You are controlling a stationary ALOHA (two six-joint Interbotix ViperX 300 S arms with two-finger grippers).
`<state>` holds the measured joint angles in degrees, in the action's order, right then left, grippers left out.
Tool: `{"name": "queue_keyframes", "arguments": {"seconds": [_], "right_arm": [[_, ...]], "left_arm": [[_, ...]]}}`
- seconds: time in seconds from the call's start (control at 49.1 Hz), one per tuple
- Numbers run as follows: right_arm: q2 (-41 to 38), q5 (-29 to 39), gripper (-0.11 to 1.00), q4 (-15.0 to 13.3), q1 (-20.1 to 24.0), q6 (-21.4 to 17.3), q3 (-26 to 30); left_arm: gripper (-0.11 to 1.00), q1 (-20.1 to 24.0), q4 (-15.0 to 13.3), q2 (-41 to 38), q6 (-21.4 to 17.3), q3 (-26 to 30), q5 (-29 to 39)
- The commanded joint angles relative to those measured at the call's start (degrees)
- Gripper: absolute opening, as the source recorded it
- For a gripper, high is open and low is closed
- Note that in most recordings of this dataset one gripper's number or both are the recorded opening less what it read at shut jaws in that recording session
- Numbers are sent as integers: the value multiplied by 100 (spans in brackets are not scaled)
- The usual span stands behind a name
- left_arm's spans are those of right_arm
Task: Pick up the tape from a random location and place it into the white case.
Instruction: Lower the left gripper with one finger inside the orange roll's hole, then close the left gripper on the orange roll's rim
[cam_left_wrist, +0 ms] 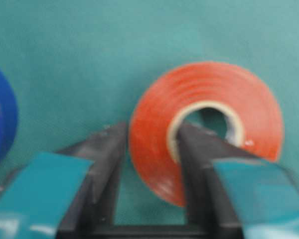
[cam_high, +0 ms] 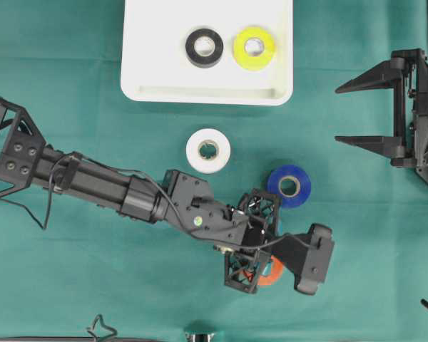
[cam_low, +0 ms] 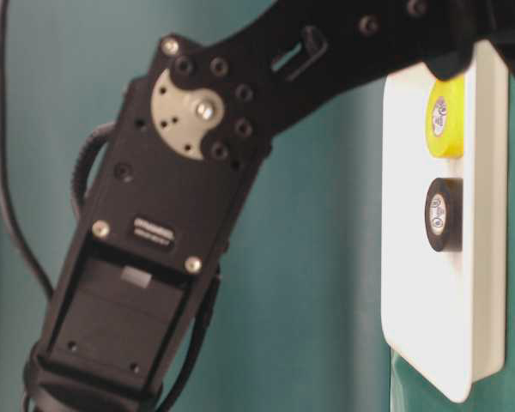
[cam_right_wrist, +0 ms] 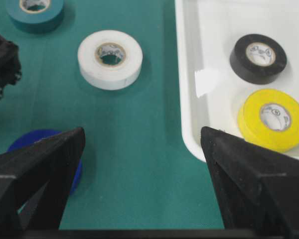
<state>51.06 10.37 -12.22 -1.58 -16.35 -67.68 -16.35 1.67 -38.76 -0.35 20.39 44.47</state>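
The left gripper (cam_left_wrist: 149,149) has its two black fingers (cam_left_wrist: 107,169) open astride the wall of an orange-red roll of plastic tape (cam_left_wrist: 209,94): in the left wrist view one finger sits inside the roll's cardboard core and the other stands just clear of the outer face, so the wall is between them. From overhead only a sliver of this orange-red roll (cam_high: 271,273) shows under the left gripper (cam_high: 260,260), low and right of centre on the green cloth-covered table (cam_high: 71,92).

Just beyond the left gripper lies a blue roll of tape (cam_high: 289,186), flat on the cloth, and to its left, nearer the middle, a white roll of tape (cam_high: 208,150), also flat.

The right gripper (cam_high: 360,114) hangs at the right edge of the overhead view, its black jaws spread wide with nothing between them; its own camera looks out between them across the cloth towards the white roll.

The white case (cam_high: 150,71), a shallow white rectangular plastic tray with rounded corners, sits at the far side of the table, apart from both grippers. Inside it lie a black roll of tape (cam_high: 204,47) and a yellow roll of tape (cam_high: 254,48), side by side. A teal roll of tape (cam_right_wrist: 35,14) shows at the far left of the right wrist view.
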Motion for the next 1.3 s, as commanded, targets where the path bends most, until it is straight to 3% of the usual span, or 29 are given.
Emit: {"name": "queue_keyframes", "arguments": {"seconds": [0.0,0.733,1.284], "right_arm": [[-18,-18,90,0,0,0,105],[-18,-18,90,-9,-9,-9,123],[0,-18,90,-9,-9,-9,132]], "left_arm": [[24,-9,9,132,-9,79,44],[22,-18,0,281,123,229,352],[22,18,0,1564,88,483,1011]]}}
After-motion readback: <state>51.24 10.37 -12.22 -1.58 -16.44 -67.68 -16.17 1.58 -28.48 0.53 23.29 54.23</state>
